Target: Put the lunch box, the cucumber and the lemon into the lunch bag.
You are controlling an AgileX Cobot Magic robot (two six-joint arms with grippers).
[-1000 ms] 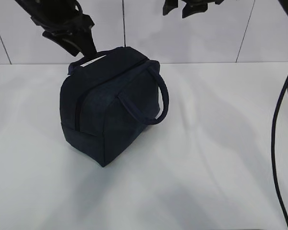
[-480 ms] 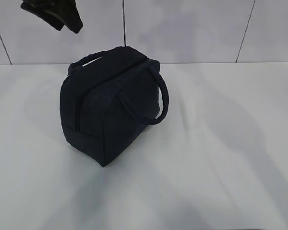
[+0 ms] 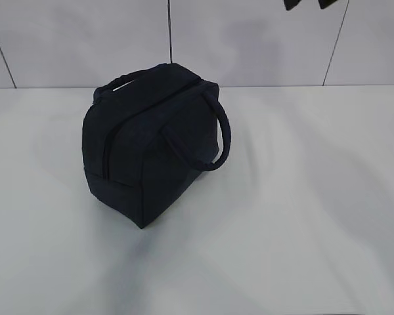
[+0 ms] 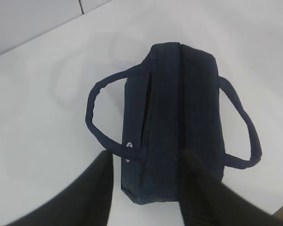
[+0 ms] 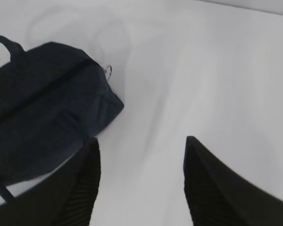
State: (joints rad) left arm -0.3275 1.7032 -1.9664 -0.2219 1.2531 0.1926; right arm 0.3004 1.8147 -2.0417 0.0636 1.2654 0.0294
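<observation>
On the white table (image 3: 302, 216) stands the lunch bag (image 3: 148, 147), all by itself. Its zipper looks shut along the top. No lunch box, cucumber or lemon shows in any view, so my guess is that they are already inside and the job is at its end, or else they lie out of sight. If the food is in, both arms only need to pull back and stay clear of the bag. If it is not, the bag has to be unzipped first.

Both arms hang high above the table. The left gripper (image 4: 146, 188) has its two dark fingers spread apart with nothing between them; the bag sits far below. The right gripper (image 5: 139, 186) is also spread wide and empty, over bare table just beside the bag's end.

Each wrist view shows a small metal pull (image 5: 108, 70) at the bag's end. Only the left wrist view looks straight down on both loop handles (image 4: 101, 115). From the outside camera, just two dark bits of an arm peek in at the top edge.
</observation>
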